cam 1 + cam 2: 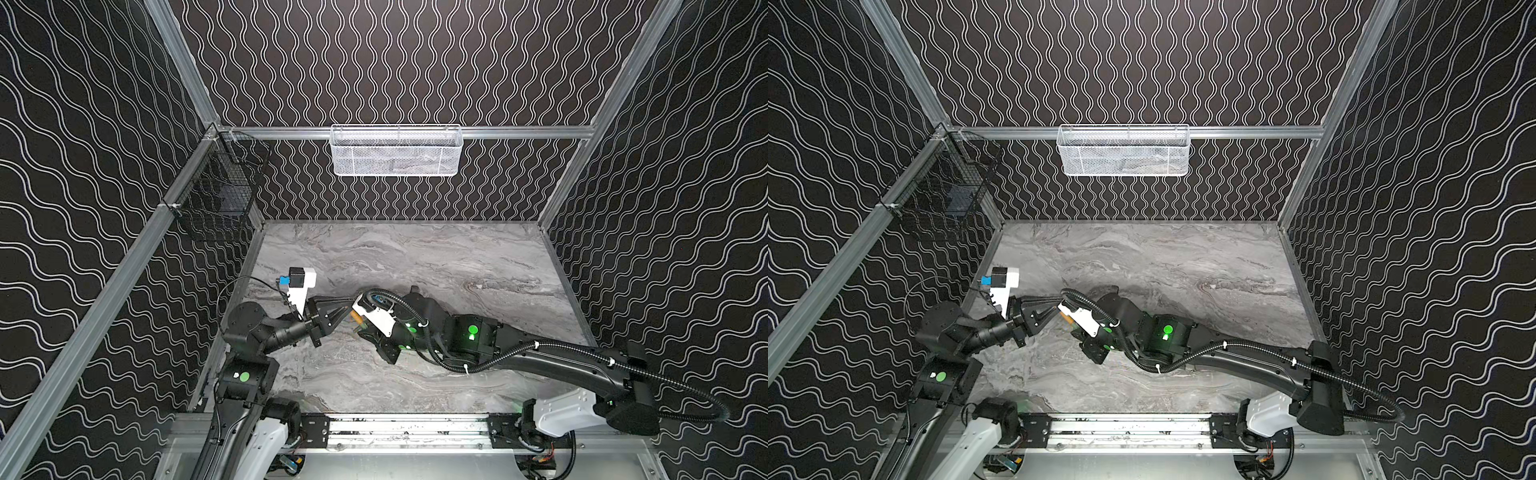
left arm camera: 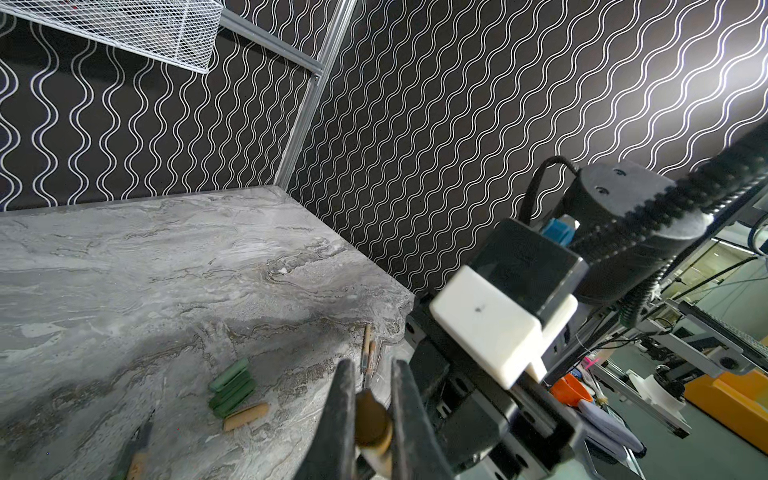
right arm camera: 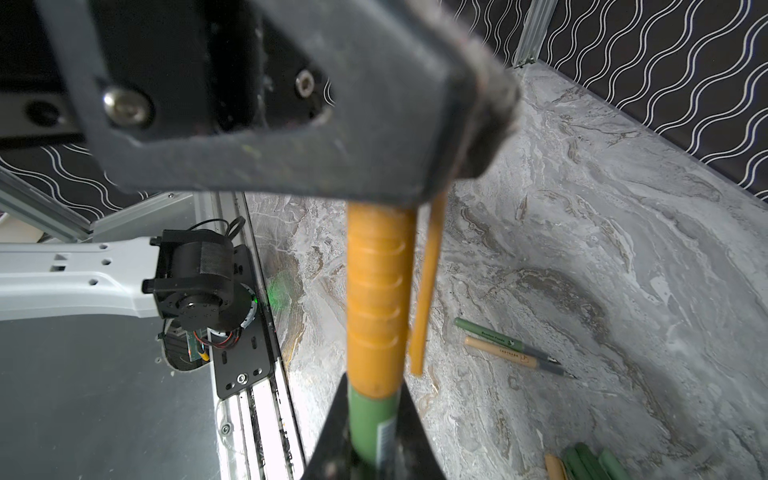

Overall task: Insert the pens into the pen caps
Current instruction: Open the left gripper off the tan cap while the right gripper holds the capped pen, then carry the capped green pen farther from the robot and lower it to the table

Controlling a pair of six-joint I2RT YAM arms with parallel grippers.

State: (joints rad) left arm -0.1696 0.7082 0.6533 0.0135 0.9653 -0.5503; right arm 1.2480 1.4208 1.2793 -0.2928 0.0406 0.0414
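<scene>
The right hand (image 3: 374, 392) sits closest, its two dark fingers pressed onto the barrel of a green pen (image 3: 368, 419). An orange cap (image 3: 376, 291) stands in line with that pen. Its lower end meets the green barrel, so the pen's tip is hidden, and its clip runs alongside. The left hand (image 2: 372, 388) pinches this cap by its other end, jaws nearly together around it. In both top views the two hands meet above the left-of-middle part of the marble counter (image 3: 582, 208). On the counter a second green pen (image 3: 498, 338) and a tan pen (image 3: 511, 355) lie side by side, touching, both uncapped. Well apart from them lies a cluster of green caps (image 2: 232, 384), with a loose orange cap (image 2: 246, 415) just beside it.
</scene>
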